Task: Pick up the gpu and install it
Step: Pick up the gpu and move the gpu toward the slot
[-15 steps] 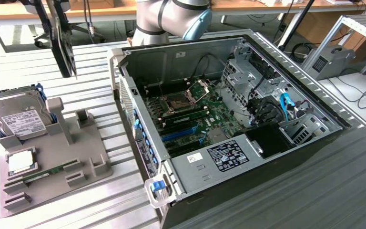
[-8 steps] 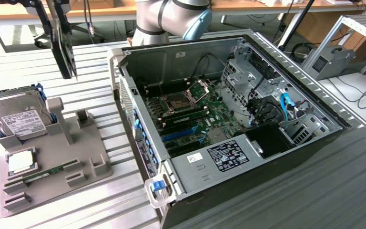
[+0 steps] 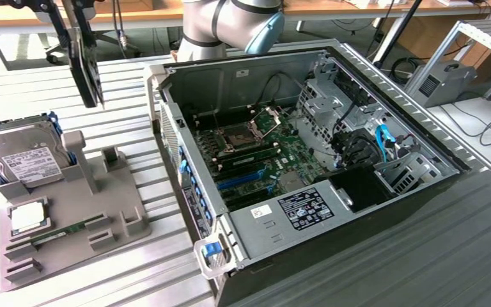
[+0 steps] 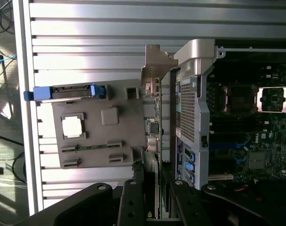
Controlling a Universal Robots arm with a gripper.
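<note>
The gpu [image 3: 86, 61] is a slim black card hanging upright in the air at the exterior view's upper left, above the slatted table between the grey tray and the open computer case. My gripper [image 3: 73, 22] is shut on its top. The wrist view shows the gpu [image 4: 158, 122] edge-on with its silver bracket [image 4: 154, 59] at the far end. My gripper [image 4: 157, 200] clamps the near end, a black finger [image 4: 132, 202] on each side. The case's motherboard [image 3: 267, 157] lies exposed, with blue slots [image 3: 245, 182].
A grey tray [image 3: 100, 211] at the exterior view's left holds a silver hard drive [image 3: 23, 160], a square processor [image 3: 28, 217] and a green memory stick [image 3: 62, 231]. The open case [image 3: 228, 256] stands to its right on the slatted table [image 3: 450, 256]. The arm's base [image 3: 228, 25] rises behind the case.
</note>
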